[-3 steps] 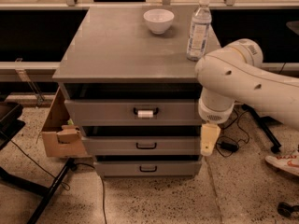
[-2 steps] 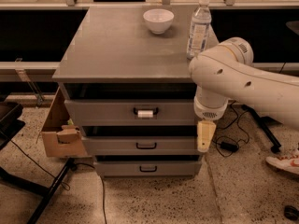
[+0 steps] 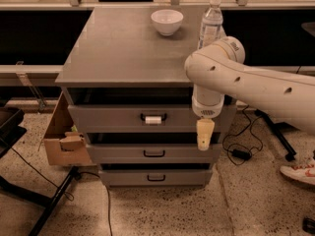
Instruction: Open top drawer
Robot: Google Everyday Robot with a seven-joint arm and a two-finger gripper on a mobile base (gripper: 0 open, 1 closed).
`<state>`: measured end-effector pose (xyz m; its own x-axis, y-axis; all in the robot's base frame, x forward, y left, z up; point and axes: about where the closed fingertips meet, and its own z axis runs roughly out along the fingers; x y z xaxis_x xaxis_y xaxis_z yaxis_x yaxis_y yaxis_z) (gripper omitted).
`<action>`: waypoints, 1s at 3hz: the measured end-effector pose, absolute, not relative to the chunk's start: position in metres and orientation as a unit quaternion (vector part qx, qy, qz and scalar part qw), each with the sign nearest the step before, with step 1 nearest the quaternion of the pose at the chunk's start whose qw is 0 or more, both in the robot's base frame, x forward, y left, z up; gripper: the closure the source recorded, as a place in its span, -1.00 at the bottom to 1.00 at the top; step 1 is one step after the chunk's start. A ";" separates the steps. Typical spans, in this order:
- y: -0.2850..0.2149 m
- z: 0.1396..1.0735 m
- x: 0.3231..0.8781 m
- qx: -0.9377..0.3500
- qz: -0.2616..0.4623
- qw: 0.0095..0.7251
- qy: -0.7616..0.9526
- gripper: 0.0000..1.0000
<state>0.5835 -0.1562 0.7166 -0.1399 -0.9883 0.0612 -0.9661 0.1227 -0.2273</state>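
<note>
The top drawer is the tallest grey front of the cabinet, with a black handle bearing a small white tag. Its front sits flush with the two shallower drawers below it, under a dark gap beneath the cabinet top. My gripper hangs pointing down from the white arm. It is in front of the top drawer's right end, right of the handle and apart from it, with its tip over the middle drawer's upper edge.
A white bowl and a water bottle stand on the cabinet top. A cardboard box sits at the cabinet's left. Cables and a shoe lie on the floor at the right. Black stand legs are at the lower left.
My arm has swung left, bringing the gripper from the cabinet's right edge to in front of the drawer fronts. The drawers have not moved.
</note>
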 end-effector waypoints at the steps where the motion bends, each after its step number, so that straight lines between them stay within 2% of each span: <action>1: -0.150 0.707 0.599 -0.659 -0.098 0.054 0.744 -1.00; 2: -0.148 0.695 0.609 -0.657 -0.086 0.053 0.747 -1.00; 3: -0.152 0.688 0.610 -0.652 -0.078 0.052 0.752 -0.71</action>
